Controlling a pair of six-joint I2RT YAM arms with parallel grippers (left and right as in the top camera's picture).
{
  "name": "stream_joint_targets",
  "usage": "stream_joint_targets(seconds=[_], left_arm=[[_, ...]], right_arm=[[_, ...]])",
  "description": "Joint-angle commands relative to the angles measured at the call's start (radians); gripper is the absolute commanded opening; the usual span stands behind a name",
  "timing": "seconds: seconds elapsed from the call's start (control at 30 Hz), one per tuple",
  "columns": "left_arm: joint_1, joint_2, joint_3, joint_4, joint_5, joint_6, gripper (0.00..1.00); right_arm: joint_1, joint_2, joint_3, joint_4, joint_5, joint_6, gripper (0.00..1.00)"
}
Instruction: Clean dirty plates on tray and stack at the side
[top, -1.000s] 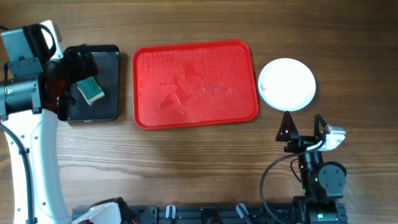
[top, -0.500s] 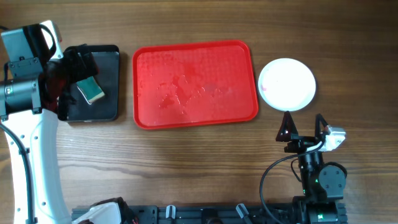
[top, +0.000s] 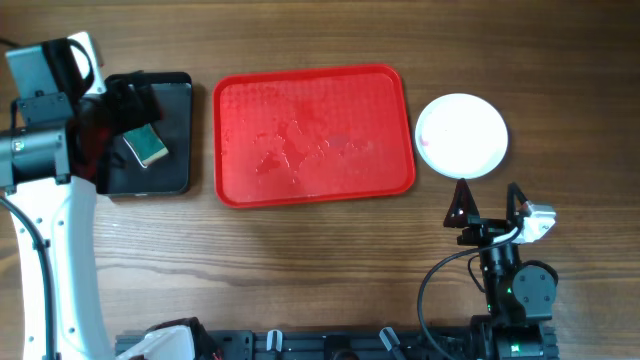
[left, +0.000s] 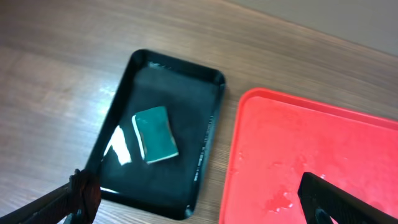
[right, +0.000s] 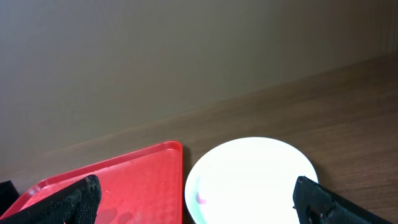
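**Overhead view: white plate lies beside the tray, both jaws wide**

The red tray (top: 350, 100) sits mid-tabletop (top: 300, 260), with wet patches (top: 290, 150) glistening on its floor. Just off its right end, not touching, lies a white plate (top: 461, 135) with a faint pink smear near its left rim. Whether more plates lie beneath it cannot be told. Left of the red tray a black tray (top: 172, 110) holds a green sponge (top: 146, 146). The left jaws hang above the black tray, spread wide and empty. The right jaws, also spread wide and empty, point at the plate from its near side, close to it but apart.
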Motion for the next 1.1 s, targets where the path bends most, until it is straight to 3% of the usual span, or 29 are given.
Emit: stream_joint_targets(seconds=[0.0,0.07,0.2,0.47,0.67,0.87,1.07], left_arm=[[-0.092,-0.114,0.009,-0.008,-0.014,0.018,1.0],[-0.146,-0.178,-0.007,-0.002,-0.045,0.02,1.0],[-0.208,-0.336,-0.19,0.205,-0.069,0.021,1.0],[-0.251,-0.718,-0.787,0.726,-0.016,0.02,1.0],[-0.267,-0.97,-1.13,0.966,-0.016,0.019,1.0],[-0.258,-1.202,-1.337,1.015,-0.017,0.016,1.0],[-0.249,-1.296,-1.42,1.012,-0.018,0.016,1.0]], right_arm=[[0.004,-0.007,-0.002,0.008,0.018,-0.018,1.0],[0.004,-0.007,-0.002,0.008,0.018,-0.018,1.0],[0.004,-0.007,-0.002,0.008,0.018,-0.018,1.0],[0.004,-0.007,-0.002,0.008,0.018,-0.018,1.0],[0.004,-0.007,-0.002,0.008,0.018,-0.018,1.0],[0.004,-0.007,-0.002,0.008,0.018,-0.018,1.0],[0.004,-0.007,-0.002,0.008,0.018,-0.018,1.0]])
